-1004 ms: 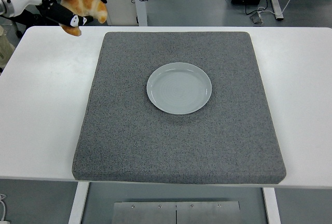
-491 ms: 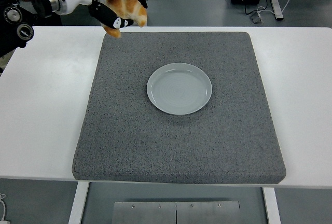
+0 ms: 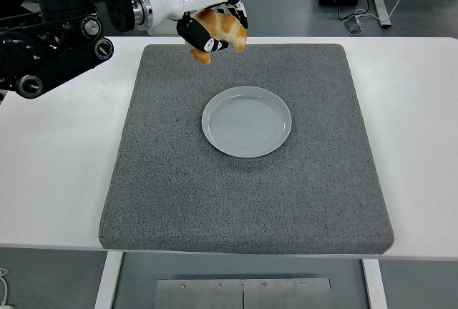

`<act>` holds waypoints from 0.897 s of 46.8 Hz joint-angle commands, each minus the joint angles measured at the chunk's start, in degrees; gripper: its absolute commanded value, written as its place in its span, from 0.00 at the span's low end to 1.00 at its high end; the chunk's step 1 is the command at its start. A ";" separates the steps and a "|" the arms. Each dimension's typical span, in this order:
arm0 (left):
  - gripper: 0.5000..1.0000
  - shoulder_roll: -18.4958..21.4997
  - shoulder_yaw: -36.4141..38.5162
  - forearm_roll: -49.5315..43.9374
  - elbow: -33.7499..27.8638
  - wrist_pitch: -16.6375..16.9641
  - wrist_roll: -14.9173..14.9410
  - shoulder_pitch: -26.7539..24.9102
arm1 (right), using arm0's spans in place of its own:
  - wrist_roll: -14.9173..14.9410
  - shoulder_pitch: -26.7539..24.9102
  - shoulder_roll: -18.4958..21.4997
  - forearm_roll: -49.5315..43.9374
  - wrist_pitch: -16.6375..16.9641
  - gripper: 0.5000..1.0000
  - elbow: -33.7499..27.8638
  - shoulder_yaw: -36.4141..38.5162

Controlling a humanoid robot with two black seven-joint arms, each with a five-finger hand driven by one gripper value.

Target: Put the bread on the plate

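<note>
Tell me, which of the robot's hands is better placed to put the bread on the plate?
The left hand: it already grips the bread above the mat, just short of the plate. The right arm isn't visible.

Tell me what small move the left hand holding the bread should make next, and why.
Probably carry on toward the plate before lowering. The left hand grips the bread above the far part of the grey mat, short of the plate, which sits bare at the mat's middle.

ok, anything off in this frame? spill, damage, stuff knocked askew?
Nothing stands out. The plate sits empty and flat near the middle of the grey mat, which lies square on the white table. The left hand holds the bread in the air over the mat's far edge, short of the plate. No crumbs or spills visible.
</note>
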 commanded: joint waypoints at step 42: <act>0.00 -11.24 8.61 2.11 5.82 3.14 -2.84 5.77 | 0.01 0.00 0.00 -0.09 -0.01 1.00 0.00 -0.05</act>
